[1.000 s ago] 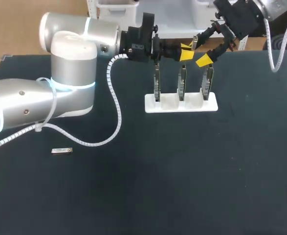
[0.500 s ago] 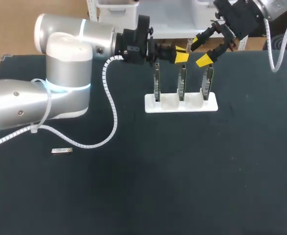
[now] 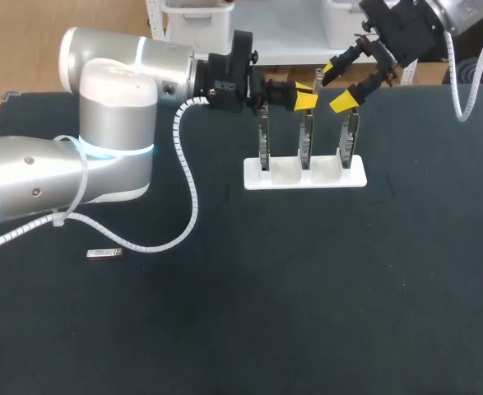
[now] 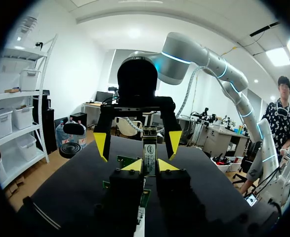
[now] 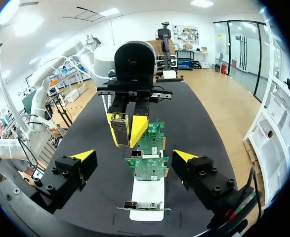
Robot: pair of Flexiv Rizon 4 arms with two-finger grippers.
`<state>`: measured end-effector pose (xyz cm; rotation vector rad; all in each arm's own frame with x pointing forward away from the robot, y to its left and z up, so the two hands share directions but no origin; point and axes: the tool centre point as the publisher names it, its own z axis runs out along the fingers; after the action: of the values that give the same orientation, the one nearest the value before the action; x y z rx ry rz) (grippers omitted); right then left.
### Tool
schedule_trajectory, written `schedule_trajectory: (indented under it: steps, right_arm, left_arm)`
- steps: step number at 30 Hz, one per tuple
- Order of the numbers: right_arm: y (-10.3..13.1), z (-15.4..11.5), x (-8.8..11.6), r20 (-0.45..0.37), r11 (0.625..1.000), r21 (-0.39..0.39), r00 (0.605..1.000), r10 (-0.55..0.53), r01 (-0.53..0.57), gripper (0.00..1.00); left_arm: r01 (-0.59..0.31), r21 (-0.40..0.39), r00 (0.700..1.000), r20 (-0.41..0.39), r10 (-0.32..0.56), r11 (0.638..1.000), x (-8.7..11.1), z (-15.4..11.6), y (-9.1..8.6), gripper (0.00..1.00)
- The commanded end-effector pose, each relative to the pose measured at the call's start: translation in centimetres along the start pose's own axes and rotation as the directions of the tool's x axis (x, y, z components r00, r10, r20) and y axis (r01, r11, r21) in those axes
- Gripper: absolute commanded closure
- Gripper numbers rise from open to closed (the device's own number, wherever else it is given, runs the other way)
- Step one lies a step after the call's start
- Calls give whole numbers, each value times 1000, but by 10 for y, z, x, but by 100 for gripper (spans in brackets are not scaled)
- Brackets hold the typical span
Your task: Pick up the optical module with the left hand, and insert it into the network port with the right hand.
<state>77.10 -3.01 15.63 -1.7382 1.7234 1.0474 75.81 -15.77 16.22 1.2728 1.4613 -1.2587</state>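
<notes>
Left end effector (image 4: 149,167) clamped on the slim silver metal optical module (image 4: 149,148), right end effector (image 5: 134,157) spread wide just ahead. Only the head view shows a second silver module (image 3: 104,253), well behind.

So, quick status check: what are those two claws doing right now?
Left claw shut on optical module, over the upright cards. Right claw open, empty, facing it. Second module lies on the table, apart.

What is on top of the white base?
Three network cards stand upright in a row on the white base. How they are fixed to it is hidden.
</notes>
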Motion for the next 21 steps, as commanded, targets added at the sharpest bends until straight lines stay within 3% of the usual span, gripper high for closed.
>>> schedule_trajectory:
  steps: [1, 21]
  right_arm:
    - [1, 0, 0, 0, 1000, 2, 1000, 0, 0, 0]
    - [1, 0, 0, 0, 1000, 2, 1000, 0, 0, 0]
  left_arm:
    - [-3, 1, 1000, 0, 3, 1000, 0, 3, 2, 100]
    - [16, -7, 1000, -23, -16, 1000, 9, -1, 7, 100]
